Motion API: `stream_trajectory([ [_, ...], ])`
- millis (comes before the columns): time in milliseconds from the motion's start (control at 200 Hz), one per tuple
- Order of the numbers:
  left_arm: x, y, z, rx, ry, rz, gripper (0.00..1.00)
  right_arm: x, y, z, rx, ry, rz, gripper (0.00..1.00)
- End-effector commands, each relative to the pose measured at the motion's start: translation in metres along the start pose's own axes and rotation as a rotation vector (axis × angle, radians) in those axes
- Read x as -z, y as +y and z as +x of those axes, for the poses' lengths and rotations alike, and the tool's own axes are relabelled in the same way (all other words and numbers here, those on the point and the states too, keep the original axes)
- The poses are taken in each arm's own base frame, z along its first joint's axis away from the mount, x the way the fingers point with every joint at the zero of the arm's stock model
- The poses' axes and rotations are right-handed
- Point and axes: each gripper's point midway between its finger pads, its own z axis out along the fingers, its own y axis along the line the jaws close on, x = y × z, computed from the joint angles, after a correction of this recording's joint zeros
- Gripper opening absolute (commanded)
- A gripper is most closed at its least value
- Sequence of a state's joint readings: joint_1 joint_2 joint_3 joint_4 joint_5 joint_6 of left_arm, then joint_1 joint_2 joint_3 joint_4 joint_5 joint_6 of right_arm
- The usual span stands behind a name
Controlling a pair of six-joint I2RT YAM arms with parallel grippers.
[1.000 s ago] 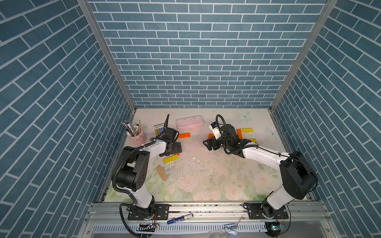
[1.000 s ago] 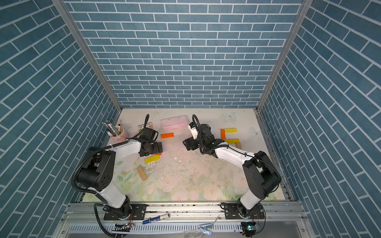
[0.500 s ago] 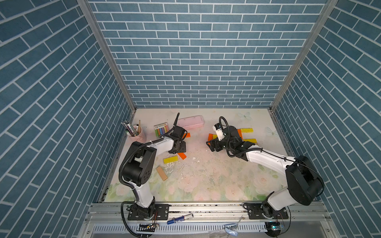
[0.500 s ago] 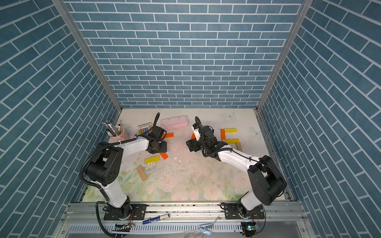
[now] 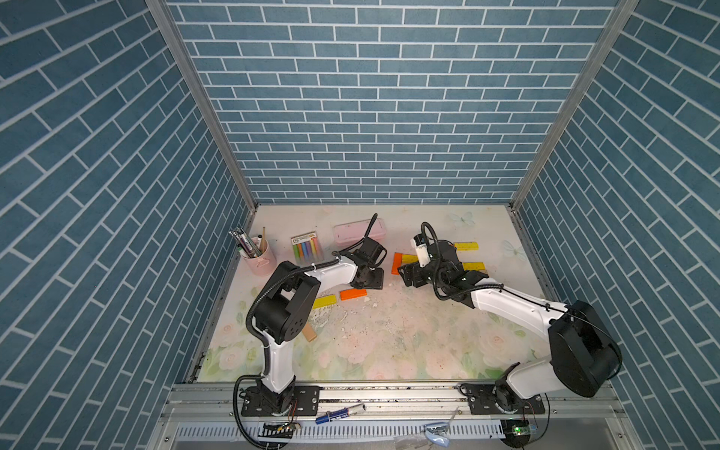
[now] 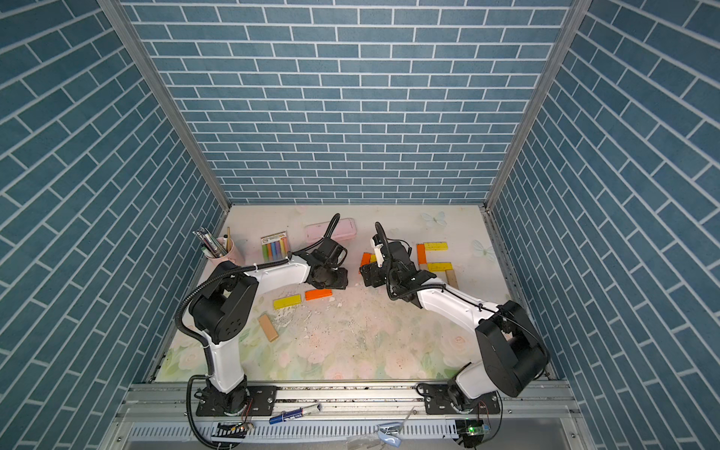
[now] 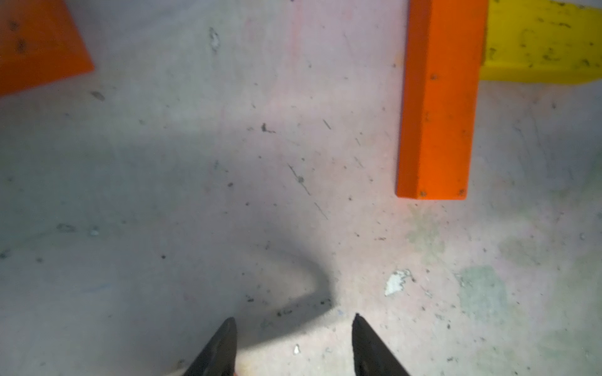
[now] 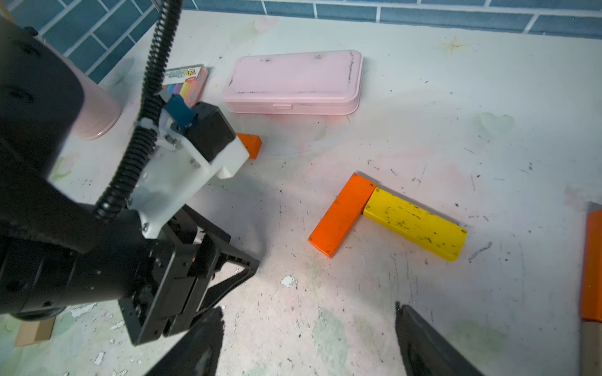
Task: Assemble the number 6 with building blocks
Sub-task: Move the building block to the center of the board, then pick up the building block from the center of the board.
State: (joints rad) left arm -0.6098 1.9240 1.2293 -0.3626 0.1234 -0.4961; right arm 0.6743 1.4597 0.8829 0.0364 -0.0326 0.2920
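We are showing an orange block (image 8: 340, 215) lying flat on the bench (image 8: 456, 97), its side touching a yellow block's (image 8: 415, 224) end at a right angle. The left hand (image 7: 293, 341) is standing half-open and empty; the right hand (image 8: 309, 338) is gaping wide, also empty.

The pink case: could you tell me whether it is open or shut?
Shut: the pink case has its lid down flush on its base.

pink case (image 5: 360, 232): shut, lying flat at 12 o'clock on the floral table (image 5: 389, 350) | chalk pack (image 5: 307, 248): coloured sticks, at 11, near the case | pink cup (image 5: 260, 259): upright at 10, pens standing inside | white flakes (image 5: 327, 317): scattered around 8 | blue marker (image 5: 339, 413): on the front rail (image 5: 409, 397), 6 o'clock
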Motion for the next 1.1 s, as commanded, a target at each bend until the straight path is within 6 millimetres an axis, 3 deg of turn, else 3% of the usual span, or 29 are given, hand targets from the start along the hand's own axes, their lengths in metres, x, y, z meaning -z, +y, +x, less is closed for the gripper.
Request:
stream_trajectory([
  [0,0.018,-0.001,-0.001,0.021,-0.006,0.017,0.64,0.006,-0.009,0.002,-0.035,-0.004,0.04,0.83],
  [190,0.046,0.027,-0.003,0.078,-0.07,-0.038,0.77,-0.009,-0.017,0.015,-0.051,0.089,0.091,0.81],
  [465,0.068,0.068,0.013,0.14,-0.111,-0.103,0.87,-0.037,0.005,0.032,-0.083,0.213,0.03,0.8],
  [810,0.053,0.094,0.027,0.109,-0.08,-0.223,0.9,-0.045,0.021,0.031,-0.104,0.243,0.015,0.8],
  [1095,0.032,0.081,0.033,0.071,-0.005,-0.181,0.9,-0.031,0.013,0.023,-0.099,0.204,0.052,0.83],
])
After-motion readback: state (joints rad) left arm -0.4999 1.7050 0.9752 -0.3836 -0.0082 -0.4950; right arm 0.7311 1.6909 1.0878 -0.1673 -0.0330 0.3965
